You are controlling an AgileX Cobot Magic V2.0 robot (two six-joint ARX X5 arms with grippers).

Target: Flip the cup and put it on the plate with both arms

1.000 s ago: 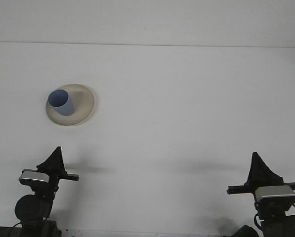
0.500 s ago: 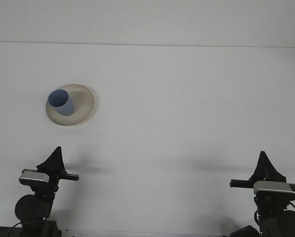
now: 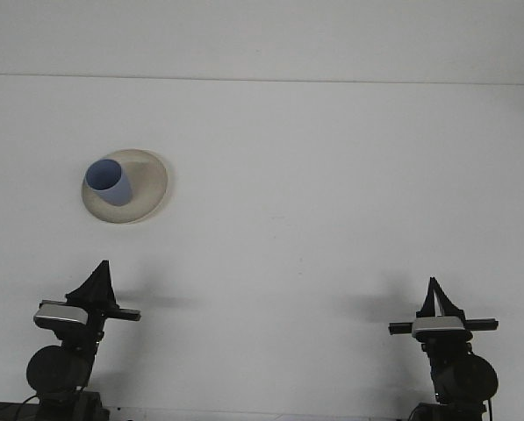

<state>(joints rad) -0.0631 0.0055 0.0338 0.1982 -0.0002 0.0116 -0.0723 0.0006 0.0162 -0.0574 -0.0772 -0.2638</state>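
White table (image 3: pixel 332 193) carries the cream plate (image 3: pixel 147 180) with the blue cup (image 3: pixel 111 182) upright on it, and my right gripper (image 3: pixel 434 294) has drawn back like the left gripper (image 3: pixel 99 274), both seemingly closed empty, so the task looks finished.

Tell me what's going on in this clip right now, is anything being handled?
Nothing is being handled at this moment. A blue cup stands mouth-up on a cream plate on the left side of the white table. The left gripper and the right gripper both sit low at the near edge, well away from the plate and holding nothing. Judging by how things lie, the cup is already flipped upright and placed.
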